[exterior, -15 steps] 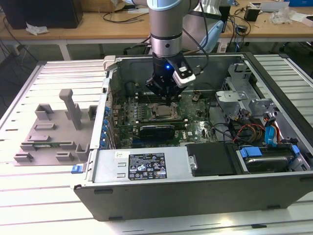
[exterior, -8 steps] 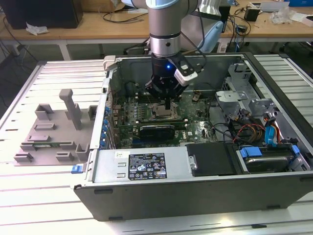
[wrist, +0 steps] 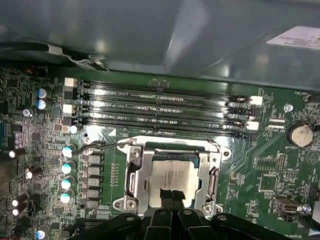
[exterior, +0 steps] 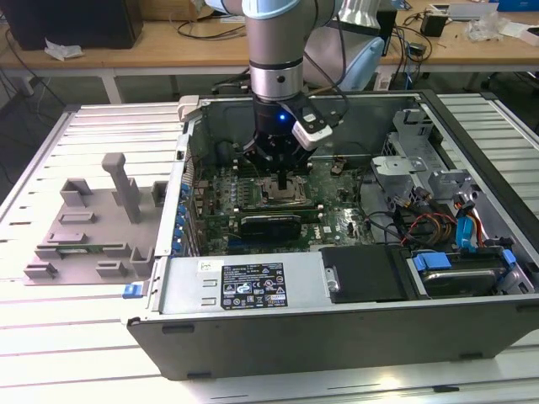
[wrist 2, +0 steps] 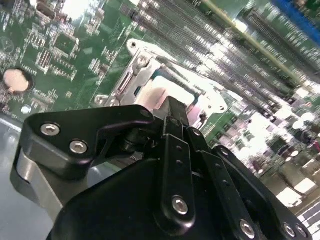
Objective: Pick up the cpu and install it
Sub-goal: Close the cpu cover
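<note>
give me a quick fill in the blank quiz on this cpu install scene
1. The cpu lies in the ___.
2. The tool is inside the open computer ___.
3. The grey tray stands on the exterior view's ___ of that computer.
Missing words: socket; case; left.

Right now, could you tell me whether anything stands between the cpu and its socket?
Nothing visible does: the cpu already lies inside the socket's metal frame, with the tool directly above it.
</note>
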`<state>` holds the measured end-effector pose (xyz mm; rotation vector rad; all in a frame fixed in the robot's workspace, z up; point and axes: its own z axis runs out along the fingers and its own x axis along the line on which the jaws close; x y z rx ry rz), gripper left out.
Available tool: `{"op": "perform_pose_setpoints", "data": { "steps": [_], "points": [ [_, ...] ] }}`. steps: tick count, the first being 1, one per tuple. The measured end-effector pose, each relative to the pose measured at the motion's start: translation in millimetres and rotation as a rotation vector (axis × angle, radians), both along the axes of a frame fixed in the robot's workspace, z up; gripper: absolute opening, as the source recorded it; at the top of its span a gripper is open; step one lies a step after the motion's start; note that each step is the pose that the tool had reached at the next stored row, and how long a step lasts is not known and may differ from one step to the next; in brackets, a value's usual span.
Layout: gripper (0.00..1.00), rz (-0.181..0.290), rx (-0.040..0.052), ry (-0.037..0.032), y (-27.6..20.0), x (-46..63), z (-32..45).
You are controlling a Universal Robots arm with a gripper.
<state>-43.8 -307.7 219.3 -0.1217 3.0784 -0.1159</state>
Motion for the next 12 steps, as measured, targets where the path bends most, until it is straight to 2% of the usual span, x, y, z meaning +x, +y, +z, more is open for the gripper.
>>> {"op": "perform_pose_setpoints", "data": {
  "steps": [1,4,8,12],
  "points": [
    [0.11,0.000,0.0228,-0.0001,-1.1,0.1,-0.3],
    [0.11,0.000,0.0237,-0.0001,-1.1,-0.3,-0.5],
    [0.11,0.000,0.0250,-0.0061,-1.1,-13.2,-2.1],
    [0.11,0.000,0.0250,-0.0064,-1.1,-18.6,-8.5]
  ]
}}
